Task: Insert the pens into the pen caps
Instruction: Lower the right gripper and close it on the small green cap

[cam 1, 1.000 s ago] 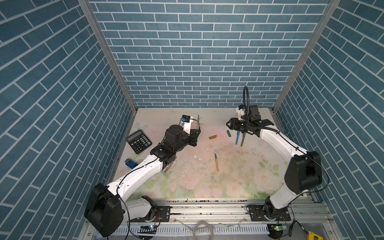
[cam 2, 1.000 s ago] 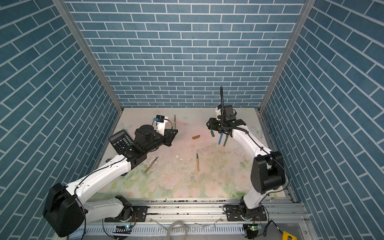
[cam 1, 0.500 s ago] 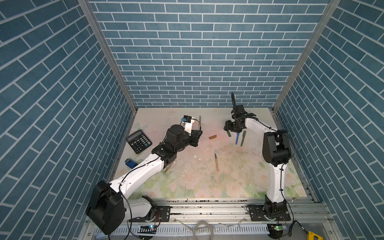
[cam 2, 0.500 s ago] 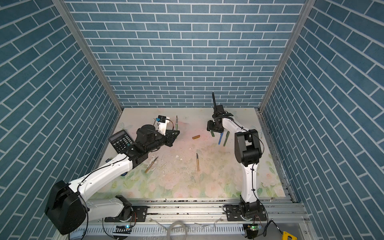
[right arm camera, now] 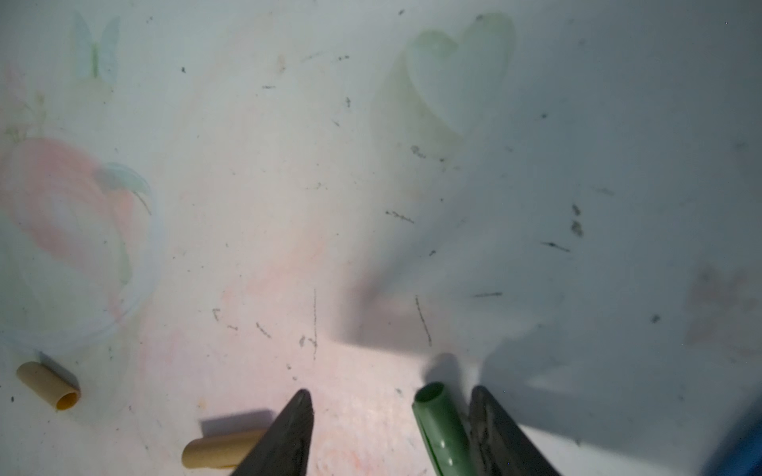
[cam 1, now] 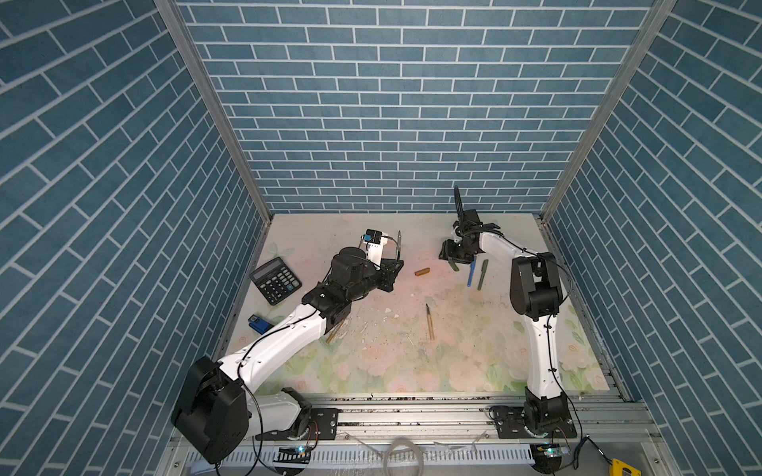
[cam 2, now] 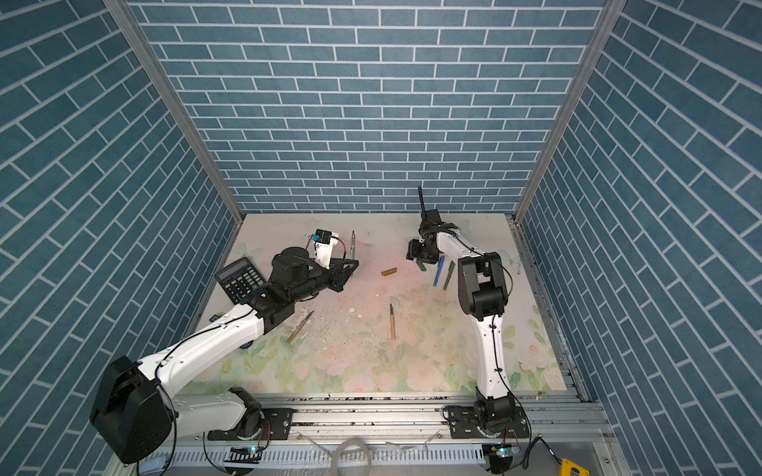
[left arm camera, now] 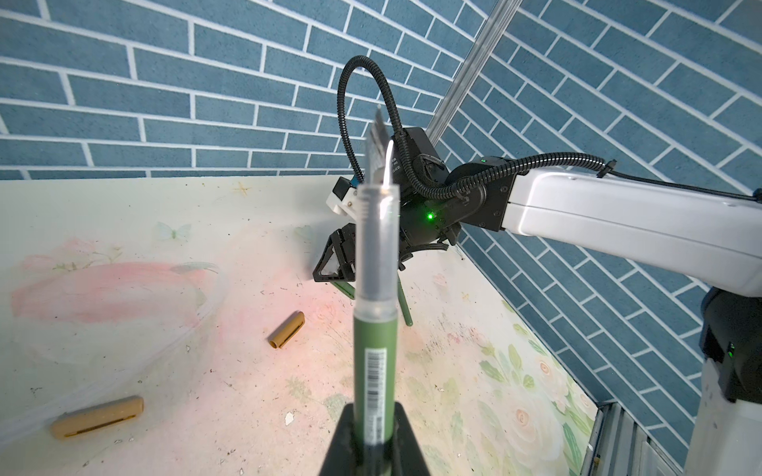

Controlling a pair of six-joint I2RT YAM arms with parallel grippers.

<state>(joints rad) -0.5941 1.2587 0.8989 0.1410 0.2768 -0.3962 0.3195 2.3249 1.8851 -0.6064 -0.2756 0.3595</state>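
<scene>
In both top views the left gripper [cam 1: 396, 266], left of the brown cap [cam 1: 422, 271], clamps an upright green pen [cam 1: 399, 244]; the right gripper [cam 1: 452, 260] hangs right of that cap. The left wrist view shows the green pen [left arm camera: 376, 362] rising from closed jaws, with the brown cap [left arm camera: 287, 329] beside it. In the right wrist view the jaws stand apart with a green cap [right arm camera: 439, 428] between them, against one finger, and the brown cap [right arm camera: 222, 453] just outside.

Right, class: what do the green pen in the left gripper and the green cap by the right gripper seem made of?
The green pen: probably matte plastic, given the even olive barrel with a barcode label; its front section looks clear and glossy. The green cap: likely smooth glossy plastic, a hollow tube with bright glints.
</scene>
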